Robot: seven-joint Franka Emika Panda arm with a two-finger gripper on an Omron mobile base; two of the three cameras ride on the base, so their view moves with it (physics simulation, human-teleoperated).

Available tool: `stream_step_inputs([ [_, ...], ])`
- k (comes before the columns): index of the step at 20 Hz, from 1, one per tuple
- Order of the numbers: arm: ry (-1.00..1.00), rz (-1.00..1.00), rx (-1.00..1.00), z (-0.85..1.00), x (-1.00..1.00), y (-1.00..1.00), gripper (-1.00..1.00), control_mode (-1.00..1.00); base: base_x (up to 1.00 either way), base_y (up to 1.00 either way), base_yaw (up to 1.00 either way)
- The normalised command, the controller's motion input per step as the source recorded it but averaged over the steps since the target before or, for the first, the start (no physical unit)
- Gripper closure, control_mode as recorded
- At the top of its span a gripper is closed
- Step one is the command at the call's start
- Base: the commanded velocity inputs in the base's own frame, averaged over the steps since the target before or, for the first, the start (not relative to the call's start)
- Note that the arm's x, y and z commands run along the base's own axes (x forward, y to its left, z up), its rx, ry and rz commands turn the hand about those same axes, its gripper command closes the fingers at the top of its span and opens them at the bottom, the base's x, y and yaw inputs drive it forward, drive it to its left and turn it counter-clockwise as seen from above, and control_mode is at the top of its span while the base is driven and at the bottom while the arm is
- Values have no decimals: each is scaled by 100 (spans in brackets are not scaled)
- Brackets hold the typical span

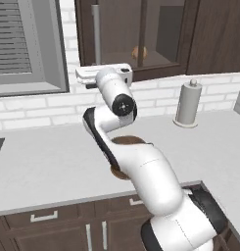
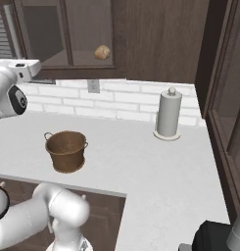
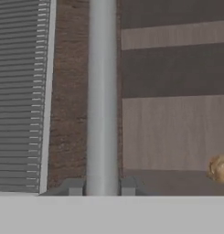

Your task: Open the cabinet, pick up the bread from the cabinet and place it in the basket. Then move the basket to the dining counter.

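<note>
The arm is up at the cabinet [image 1: 141,34], its white hand raised to the lower edge of the left glass door. In the hand view the tool [image 3: 102,187] sits right on the long silver bar handle [image 3: 102,96]: one dark fingertip [image 3: 75,187] on each side of the bar's lower end, closed in against it, so the tool is gripping the handle. The cabinet door looks closed.

The bread [image 1: 139,52] lies inside the cabinet, behind the glass, to the right of the handle. The hand view catches it as a golden lump at its right edge on the cabinet shelf, and also shows a slatted window blind [image 3: 19,96] just left of the cabinet frame.

From the left base view the arm covers most of the basket [image 1: 129,141], leaving a brown sliver of rim. The right base view shows the whole basket upright on the pale table [image 2: 141,162] below the cabinet, apparently empty, both loop handles clear. A paper towel roll [image 2: 169,113] stands against the brick wall, well right of the basket.
</note>
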Motion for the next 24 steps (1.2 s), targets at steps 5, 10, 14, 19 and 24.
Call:
stream_step_inputs([
  [5,7,0,0,0,-61,-50,100,-100,0,0,0],
  [10,5,0,0,0,-68,-53,100,-100,0,0,0],
  [14,5,0,0,0,-74,-55,100,-100,0,0,0],
  [19,6,0,0,0,-76,-55,100,-100,0,0,0],
  [24,7,0,0,0,-68,-37,100,-100,0,0,0],
])
